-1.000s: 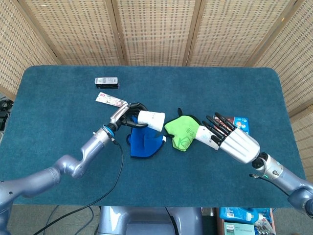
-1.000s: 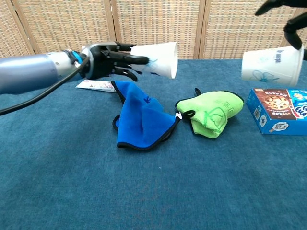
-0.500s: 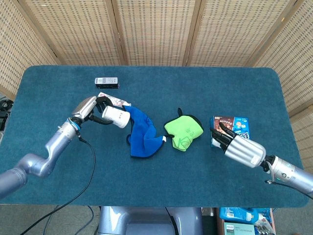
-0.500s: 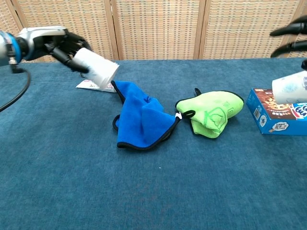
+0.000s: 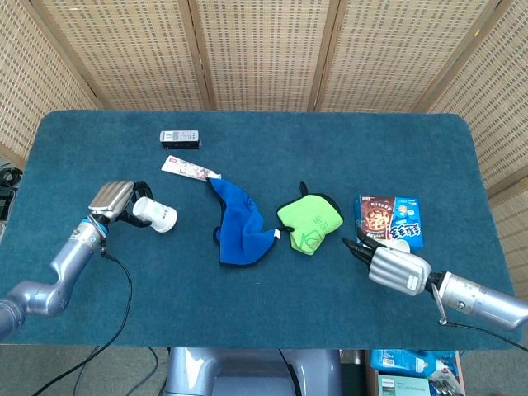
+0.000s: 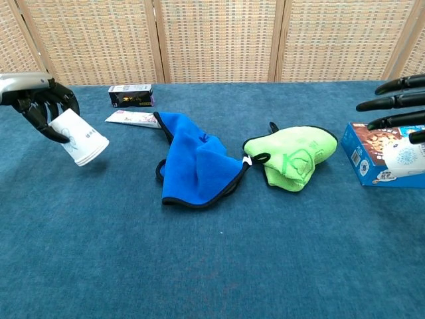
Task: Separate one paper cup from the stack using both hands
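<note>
Two white paper cups are apart, one in each hand. My left hand grips one paper cup low over the left side of the table, tilted with its mouth pointing right and down. My right hand is low at the right front, its fingers stretched out over the other paper cup, which it seems to hold from above in front of the cookie box. The hand hides most of that cup in the head view.
A blue cloth and a green cloth lie bunched mid-table. A blue cookie box lies just behind my right hand. A small dark box and a flat packet lie at the back left.
Both hands have moved apart and down: the left carried its cup left toward the table's left side, while the right drew its cup right and lowered it beside the cookie box.
</note>
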Available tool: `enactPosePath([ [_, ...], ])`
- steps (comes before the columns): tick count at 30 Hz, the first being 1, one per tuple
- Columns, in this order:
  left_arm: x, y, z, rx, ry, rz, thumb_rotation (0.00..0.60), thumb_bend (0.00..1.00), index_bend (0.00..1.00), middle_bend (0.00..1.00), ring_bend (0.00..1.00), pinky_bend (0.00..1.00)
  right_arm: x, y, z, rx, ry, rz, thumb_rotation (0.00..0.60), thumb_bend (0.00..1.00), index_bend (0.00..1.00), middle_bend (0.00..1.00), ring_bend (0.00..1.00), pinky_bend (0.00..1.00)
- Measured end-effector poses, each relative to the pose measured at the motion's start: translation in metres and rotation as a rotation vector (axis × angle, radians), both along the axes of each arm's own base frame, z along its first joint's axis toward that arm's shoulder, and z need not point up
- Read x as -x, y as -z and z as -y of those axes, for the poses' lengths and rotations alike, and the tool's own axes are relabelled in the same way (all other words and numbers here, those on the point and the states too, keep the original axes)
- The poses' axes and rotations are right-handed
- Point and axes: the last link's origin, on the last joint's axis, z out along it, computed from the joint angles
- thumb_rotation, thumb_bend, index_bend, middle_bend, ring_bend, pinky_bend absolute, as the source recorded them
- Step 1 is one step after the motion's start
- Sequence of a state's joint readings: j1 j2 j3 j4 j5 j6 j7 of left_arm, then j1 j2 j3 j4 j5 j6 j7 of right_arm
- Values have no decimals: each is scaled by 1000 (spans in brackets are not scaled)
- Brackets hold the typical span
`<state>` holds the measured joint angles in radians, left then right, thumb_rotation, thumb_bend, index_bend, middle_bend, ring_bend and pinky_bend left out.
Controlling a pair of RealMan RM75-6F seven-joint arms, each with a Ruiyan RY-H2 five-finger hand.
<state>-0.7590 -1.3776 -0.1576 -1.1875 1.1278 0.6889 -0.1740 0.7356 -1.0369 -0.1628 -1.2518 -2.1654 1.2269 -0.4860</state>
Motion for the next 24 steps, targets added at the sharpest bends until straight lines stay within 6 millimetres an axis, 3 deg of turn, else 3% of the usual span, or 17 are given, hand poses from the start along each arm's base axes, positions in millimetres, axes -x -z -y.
enactPosePath([
  [2,1,4,2,14,-8,-7,600,171,144,30,31,179,0,1,2,8,-3,-8,600,260,205,140,43,138],
  [4,1,8,3,38,-16,-8,600,170,10,0,0,66,1,1,3,16,0,-8,600,54,70,50,12,54],
  [5,0,10,4,52,-20,-6,600,169,0,0,0,29,0,1,4,23,4,0,600,9,40,21,1,22],
  [12,-9,8,7,62,-7,43,600,168,0,0,0,0,-10,-4,4,76,-4,142,600,0,31,10,0,0],
  [19,-9,-23,12,-16,7,87,600,168,0,0,0,0,-17,-21,-4,129,26,351,600,0,31,5,0,0],
  [24,1,-50,24,-91,8,86,600,167,0,0,0,0,-6,-36,-17,182,129,536,600,0,31,0,0,0],
])
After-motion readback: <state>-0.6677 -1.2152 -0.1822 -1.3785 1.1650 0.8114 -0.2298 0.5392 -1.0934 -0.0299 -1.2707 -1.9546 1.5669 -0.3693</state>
